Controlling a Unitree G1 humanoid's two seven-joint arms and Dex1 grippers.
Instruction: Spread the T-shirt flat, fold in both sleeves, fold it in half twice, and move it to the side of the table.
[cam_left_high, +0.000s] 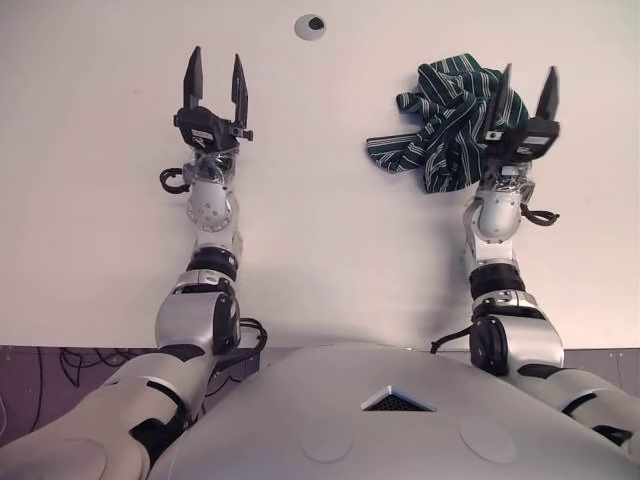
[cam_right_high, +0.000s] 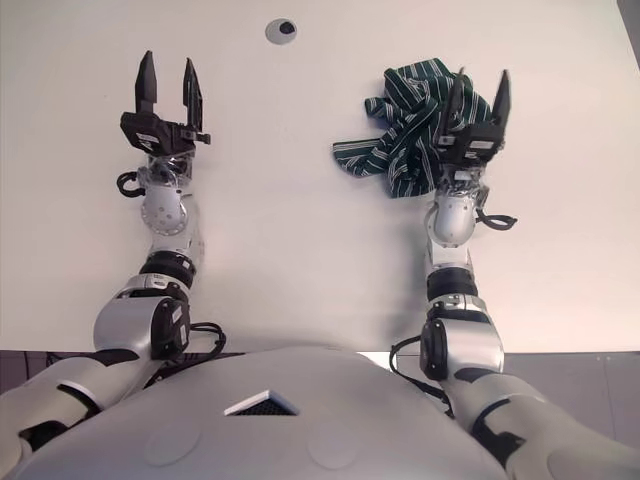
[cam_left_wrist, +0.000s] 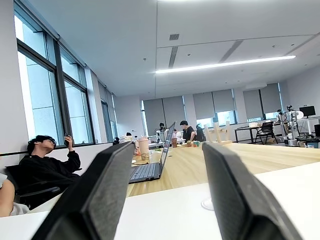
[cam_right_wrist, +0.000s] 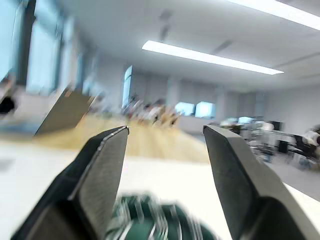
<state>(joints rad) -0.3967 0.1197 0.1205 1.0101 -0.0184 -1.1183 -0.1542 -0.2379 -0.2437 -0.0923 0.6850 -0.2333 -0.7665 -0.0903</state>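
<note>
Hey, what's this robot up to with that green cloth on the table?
It is meant to fold a T-shirt. The green striped T-shirt lies crumpled in a heap on the white table, not yet spread. The right gripper is over its right side with fingers open, holding nothing. The left gripper is over bare table, also open.

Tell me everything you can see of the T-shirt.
The T-shirt is dark green with thin white stripes, soft-looking cloth. It lies crumpled in a heap on the white table, on the robot's right, not spread out; one flap trails toward the middle. Sleeves and collar cannot be made out. The open right pincer is at its right edge; whether it touches cannot be told.
</note>
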